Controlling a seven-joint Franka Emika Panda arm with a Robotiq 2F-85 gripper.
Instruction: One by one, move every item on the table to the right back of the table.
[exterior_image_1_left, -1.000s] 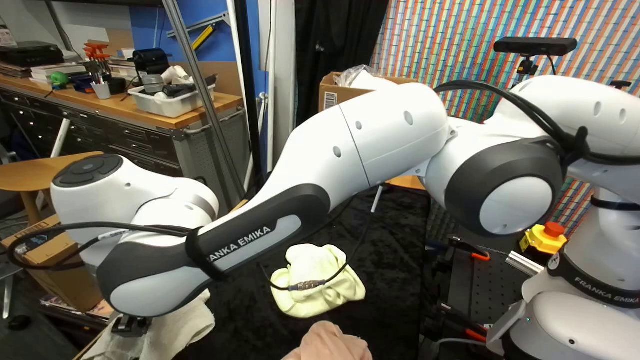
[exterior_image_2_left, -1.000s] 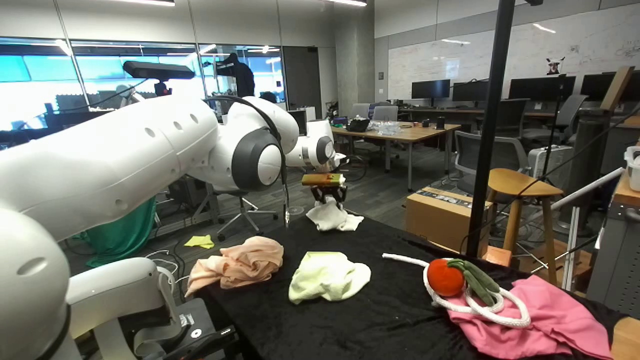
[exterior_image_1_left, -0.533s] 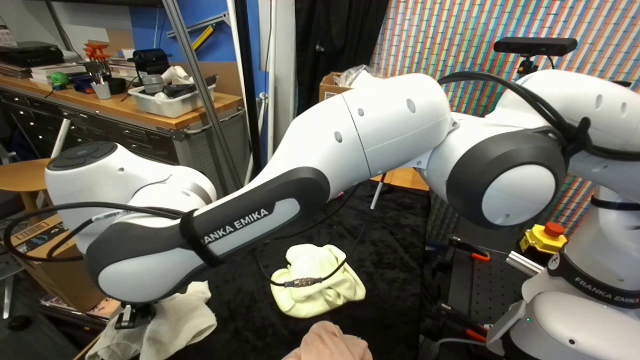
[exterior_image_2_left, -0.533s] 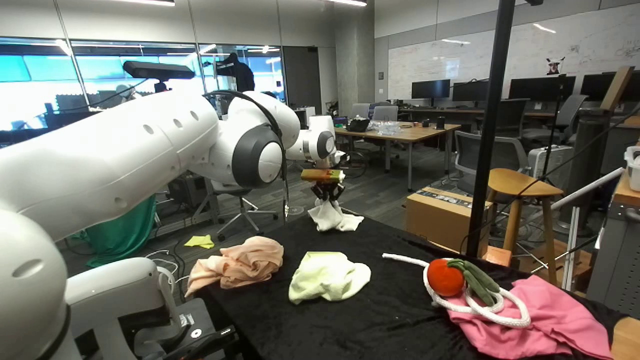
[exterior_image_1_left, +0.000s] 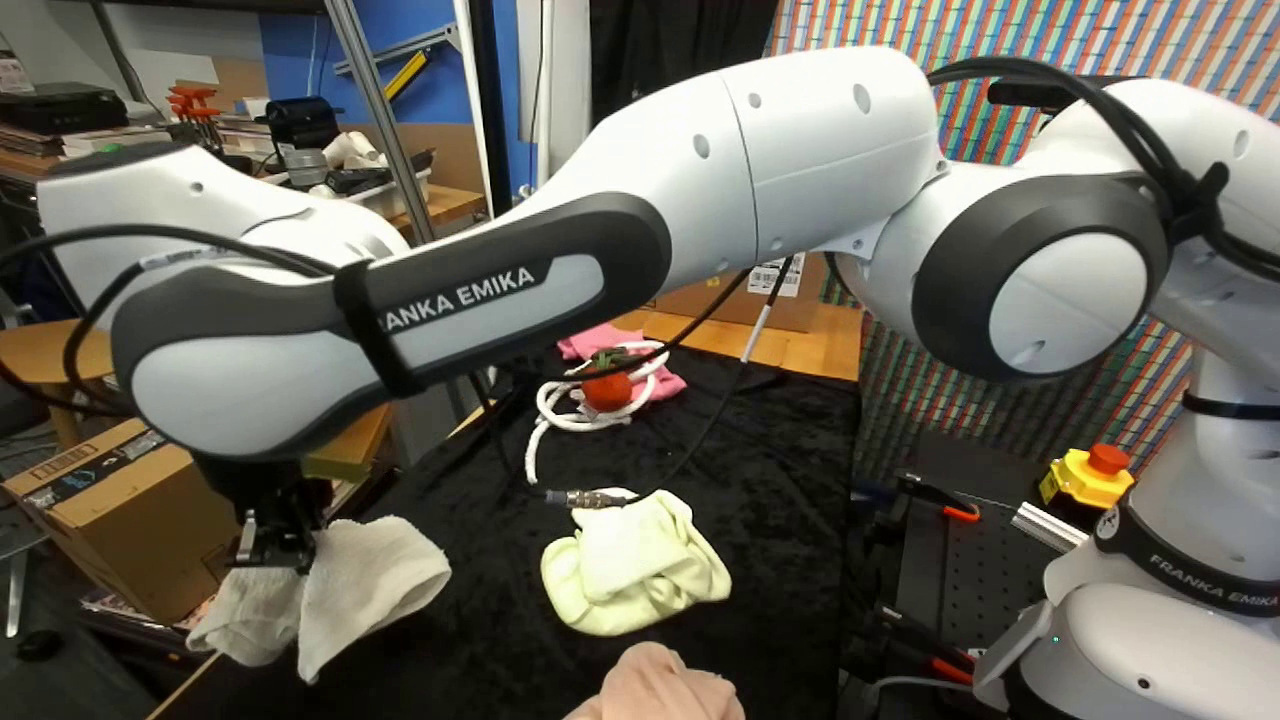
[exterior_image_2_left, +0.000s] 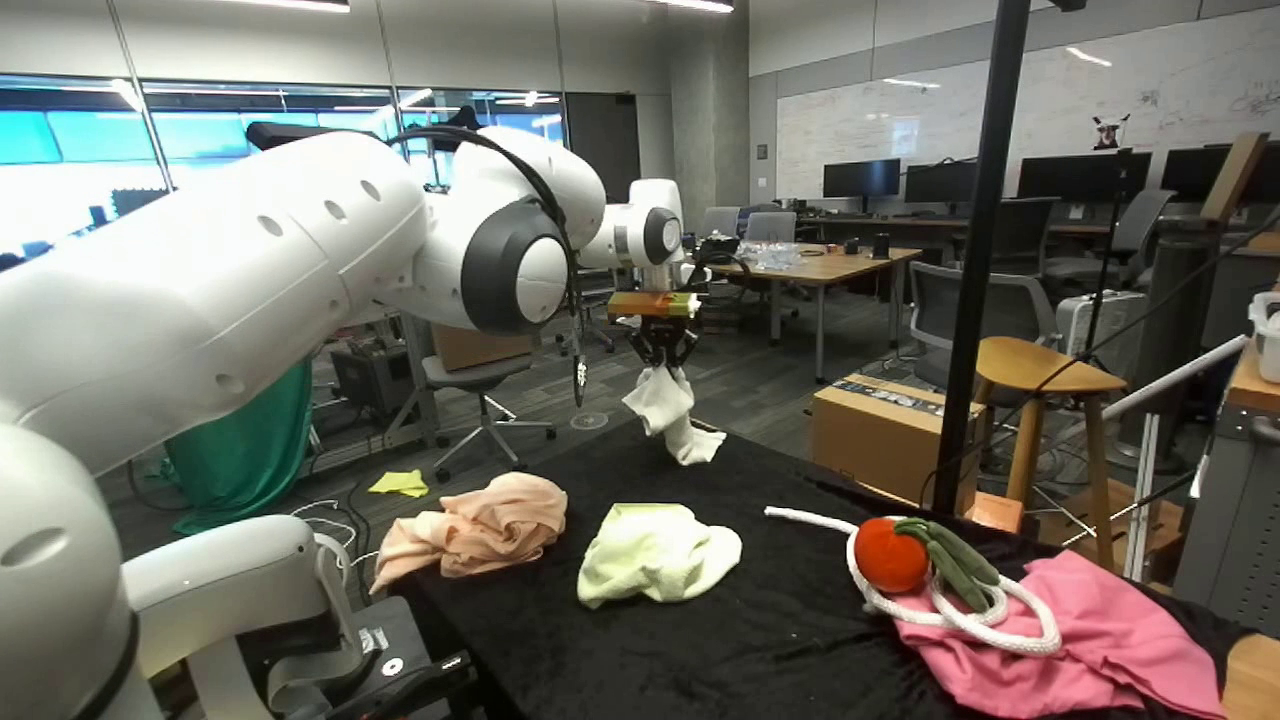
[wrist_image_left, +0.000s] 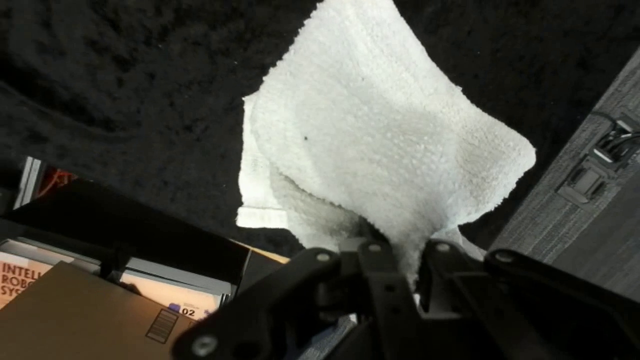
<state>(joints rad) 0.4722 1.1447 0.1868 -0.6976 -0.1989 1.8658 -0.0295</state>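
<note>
My gripper (exterior_image_2_left: 664, 362) is shut on the white cloth (exterior_image_2_left: 660, 402) and holds it up by a pinched fold. The cloth hangs below the fingers in both exterior views (exterior_image_1_left: 370, 580); I cannot tell whether its lower end touches the table. In the wrist view the fold of white cloth (wrist_image_left: 370, 115) runs between the fingertips (wrist_image_left: 404, 252). A pale yellow cloth (exterior_image_2_left: 655, 555) lies mid-table, a peach cloth (exterior_image_2_left: 480, 530) at one edge. At another end lie a pink cloth (exterior_image_2_left: 1090, 640), a red tomato-like toy (exterior_image_2_left: 890, 555), a green toy (exterior_image_2_left: 965, 575) and a white rope (exterior_image_2_left: 805, 518).
The table has a black cover (exterior_image_2_left: 760, 640). A black pole (exterior_image_2_left: 985, 250) stands by its edge. A cardboard box (exterior_image_2_left: 870, 440) sits on the floor beside it. A cable with a metal connector (exterior_image_1_left: 590, 498) hangs from the arm over the table.
The arm and gripper have risen with the white cloth, which has lifted and stretched from a heap into a hanging shape. The other cloths and toys have not moved.
</note>
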